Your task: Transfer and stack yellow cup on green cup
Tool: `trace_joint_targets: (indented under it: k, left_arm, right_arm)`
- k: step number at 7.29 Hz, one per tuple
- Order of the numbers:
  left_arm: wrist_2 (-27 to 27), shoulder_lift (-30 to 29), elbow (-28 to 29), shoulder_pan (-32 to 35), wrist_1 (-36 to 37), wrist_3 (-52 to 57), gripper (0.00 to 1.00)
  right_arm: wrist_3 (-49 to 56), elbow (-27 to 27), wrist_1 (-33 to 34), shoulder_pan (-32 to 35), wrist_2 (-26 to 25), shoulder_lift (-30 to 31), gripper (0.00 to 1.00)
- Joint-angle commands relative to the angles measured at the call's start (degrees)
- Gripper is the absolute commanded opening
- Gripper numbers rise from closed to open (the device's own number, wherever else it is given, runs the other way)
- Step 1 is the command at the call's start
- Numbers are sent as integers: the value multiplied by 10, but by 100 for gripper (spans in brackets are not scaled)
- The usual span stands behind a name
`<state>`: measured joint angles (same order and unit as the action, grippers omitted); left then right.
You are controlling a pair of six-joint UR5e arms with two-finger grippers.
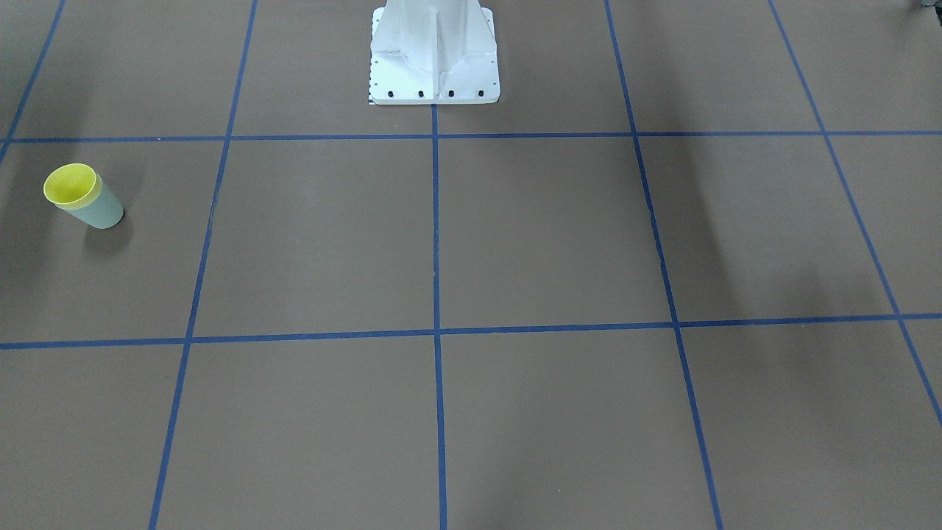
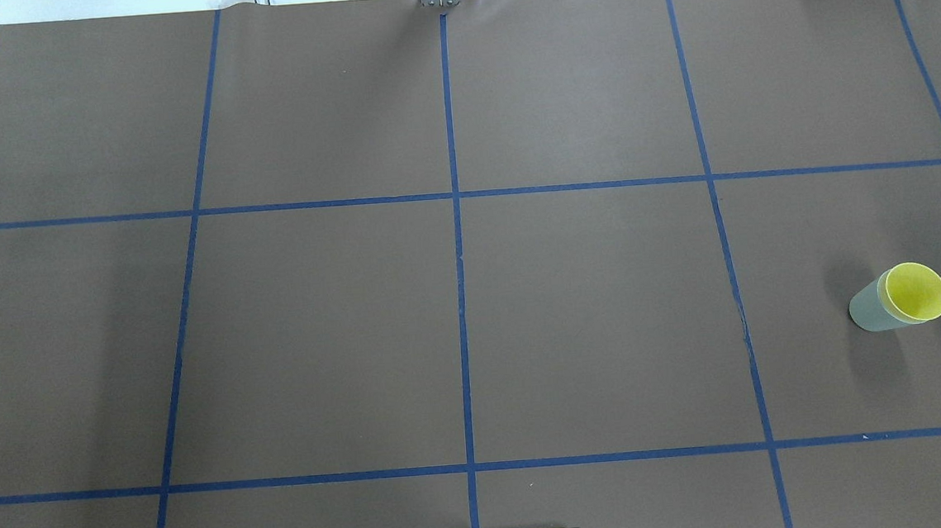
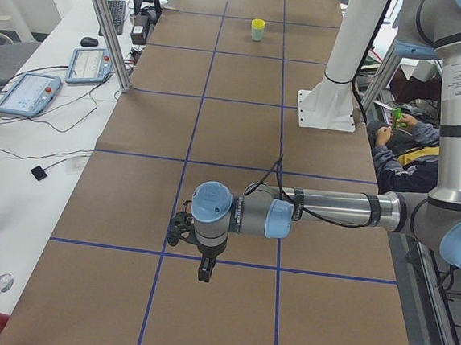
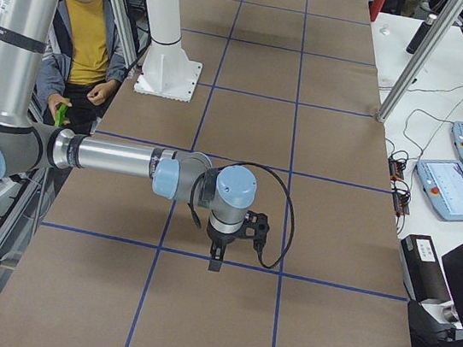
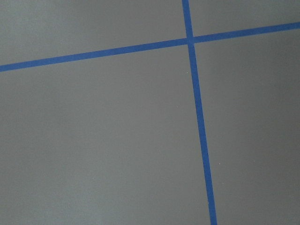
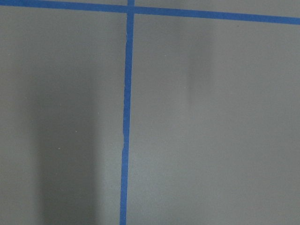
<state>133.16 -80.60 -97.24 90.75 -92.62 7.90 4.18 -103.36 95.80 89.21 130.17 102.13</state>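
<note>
Item one, my left claw (image 3: pixel 204 273): hangs fingers-down over a blue tape crossing in the lower middle of the left side view. Nothing shows in it. I cannot tell from that view whether its jaws stand wide or narrow, and its wrist camera shows only brown covering and tape. Item two, my right claw (image 4: pixel 215 263): likewise pointed down above a tape line near the centre of the right side view, nothing visible in it, spread not readable. Item three, the desk (image 2: pixel 589 305): a brown sheet ruled into squares by blue tape (image 2: pixel 461 298), with my white pedestal (image 1: pixel 434 59) at the top centre of the front-facing view. Item four, the yellow cup (image 2: pixel 918 292): at the right edge of the overhead view at mid-height, far left in the front-facing view, well apart from both claws. It sits nested in the green cup (image 2: pixel 868 311) with only a narrow yellow rim band above the green wall, and the pair stands upright. I judge the stacking done. Handling, as judged: thin smooth plastic, very light, stiff enough but likely to flex at the rim under a hard pinch, slippery along its taper. Best hold: one finger inside and one outside the yellow rim, lightly. A grip lower down would take the green wall and lift both cups, and the nested tapers may wedge.
</note>
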Motion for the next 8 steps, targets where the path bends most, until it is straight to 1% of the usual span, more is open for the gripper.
trace_joint_targets:
  k: [1,8]
  left_arm:
    - [-1,0,0,0,1,-4,100]
    - [-3,8,0,-1,2,2,100]
  right_arm:
    - [0,0,0,0,0,0,100]
    - [0,4,0,0,0,1,100]
